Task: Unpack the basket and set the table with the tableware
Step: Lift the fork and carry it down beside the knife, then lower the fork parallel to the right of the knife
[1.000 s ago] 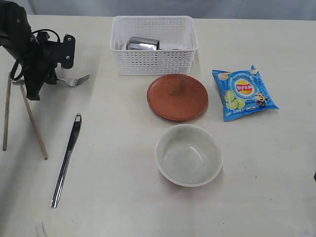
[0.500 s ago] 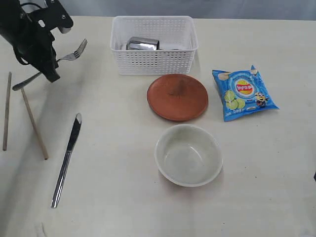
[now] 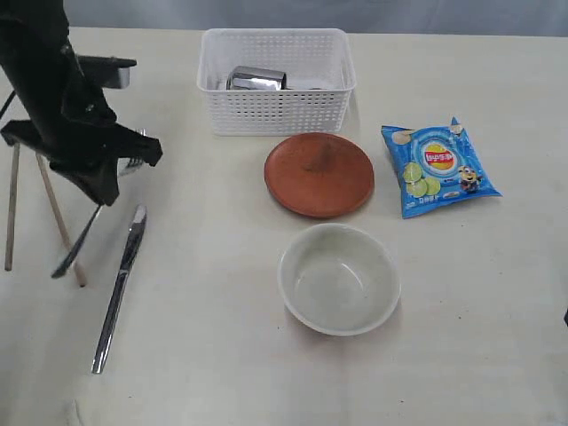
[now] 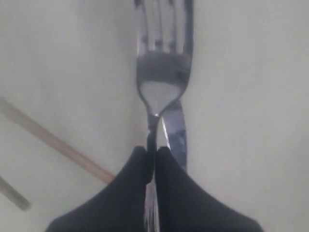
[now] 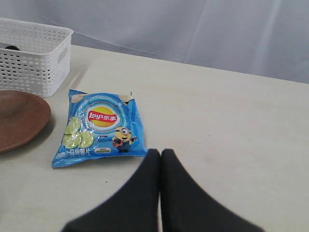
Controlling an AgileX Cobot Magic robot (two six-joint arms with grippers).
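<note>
- Left wrist view: my left gripper (image 4: 152,157) was pinched almost closed on the neck of the fork (image 4: 161,77), tines pointing away from the camera. The knife (image 4: 176,137) lay on the table (image 3: 222,373) directly beyond it.
- Exterior view: the fork hung tilted between the two chopsticks (image 3: 58,213) and the knife. Its handle end sat low beside the nearer chopstick; I could not tell whether it touched.
- Right gripper (image 5: 160,157): jaws pressed together on nothing, held still well above the table.
- Laid out mid-table: plate (image 3: 319,174), with the bowl (image 3: 339,278) just beside it on the near side.
- Not yet unpacked: the cup (image 3: 257,79), lying on its side inside the basket (image 3: 277,111) at the far edge.
- Step in hand, by my reading: setting the fork down on the left of the setting, next to the knife.
- Next move would call for lowering until the fork lay flat, roughly parallel to the knife and clear of both knife and chopstick, and only then parting the jaws.
- Risk noted: the low handle end could nudge the chopstick on the way down.
</note>
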